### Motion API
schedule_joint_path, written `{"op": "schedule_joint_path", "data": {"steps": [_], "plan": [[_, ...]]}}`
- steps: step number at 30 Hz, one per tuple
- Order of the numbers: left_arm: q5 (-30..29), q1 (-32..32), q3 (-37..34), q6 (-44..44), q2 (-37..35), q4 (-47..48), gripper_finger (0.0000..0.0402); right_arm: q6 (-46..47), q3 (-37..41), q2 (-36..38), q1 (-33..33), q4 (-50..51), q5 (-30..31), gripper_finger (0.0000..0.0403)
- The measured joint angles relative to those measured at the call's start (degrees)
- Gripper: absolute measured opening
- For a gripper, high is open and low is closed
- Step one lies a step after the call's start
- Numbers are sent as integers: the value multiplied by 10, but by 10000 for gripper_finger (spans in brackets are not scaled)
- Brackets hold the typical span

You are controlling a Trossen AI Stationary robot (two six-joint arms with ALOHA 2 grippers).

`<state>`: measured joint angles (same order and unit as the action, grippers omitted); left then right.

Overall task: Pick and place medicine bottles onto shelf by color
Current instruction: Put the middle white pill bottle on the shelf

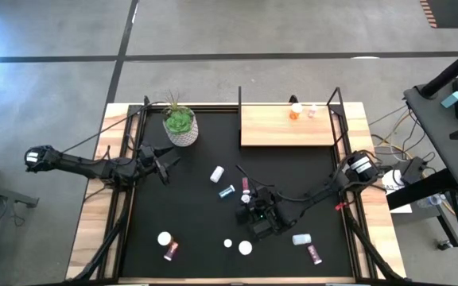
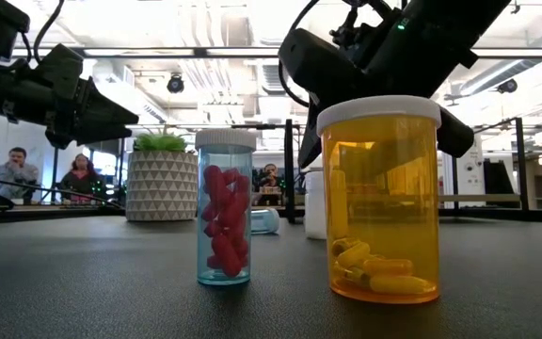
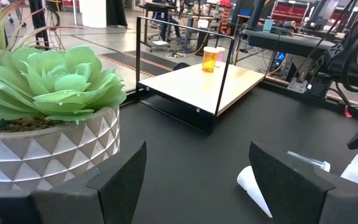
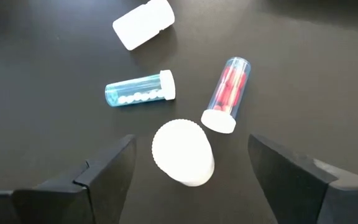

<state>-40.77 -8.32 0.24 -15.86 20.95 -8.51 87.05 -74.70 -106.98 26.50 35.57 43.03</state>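
Right gripper (image 4: pixel 188 171) is over mat centre, fingers apart and holding nothing, with an upright white bottle (image 4: pixel 183 152) between them. The right wrist view shows this best; in the high view the arm hides that bottle.

Just beyond it lie a teal bottle (image 4: pixel 140 91), a red-pill bottle (image 4: pixel 227 94) and a white bottle (image 4: pixel 143 23), all on their sides.

Left gripper (image 3: pixel 194 180) waits at the mat's left beside the plant pot (image 3: pixel 45 152), fingers apart, empty.

Shelf (image 1: pixel 286 125) sits far right of centre with an orange bottle (image 1: pixel 295 111) and probably a pink one (image 1: pixel 312 110), too small to be sure.

Low view adds two upright near-edge bottles: clear with red pills (image 2: pixel 225 207), amber with yellow pills (image 2: pixel 380 198).
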Motion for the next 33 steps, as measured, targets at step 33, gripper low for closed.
{"op": "schedule_joint_path", "data": {"steps": [33], "plan": [[0, 0, 0, 0, 0, 0, 270, -52, 38, 0, -14, -77, -2, 252]]}}
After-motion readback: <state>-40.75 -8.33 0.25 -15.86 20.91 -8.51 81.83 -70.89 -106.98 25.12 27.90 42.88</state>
